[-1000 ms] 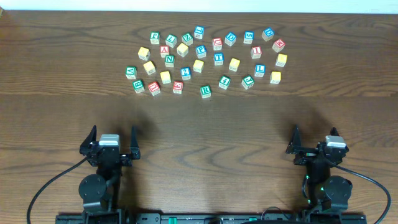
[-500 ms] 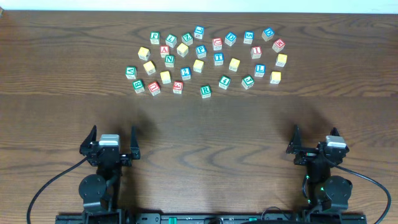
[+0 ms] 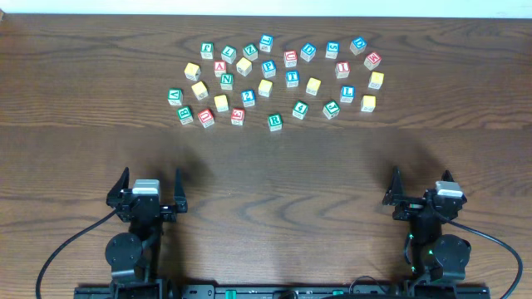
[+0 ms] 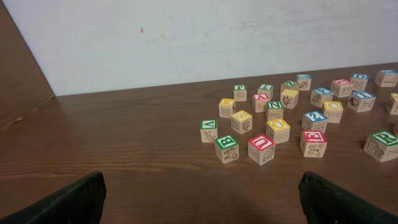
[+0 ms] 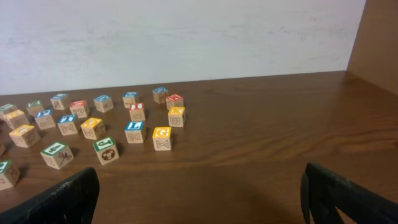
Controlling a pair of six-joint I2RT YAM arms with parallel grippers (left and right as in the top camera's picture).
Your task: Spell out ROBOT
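Here we go: thirty-one letter blocks (image 3: 274,121) by my count, one left gripper (image 3: 152,178) and one right gripper (image 3: 422,178) making two, all on one wooden table (image 3: 283,183).

We find nothing changed over the last second. In the overhead view, none of the letter blocks (image 3: 274,120) in the far cluster has shifted or turned. The left gripper (image 3: 152,178) and the right gripper (image 3: 422,178) sit at the near edge exactly as before, fingers equally spread.
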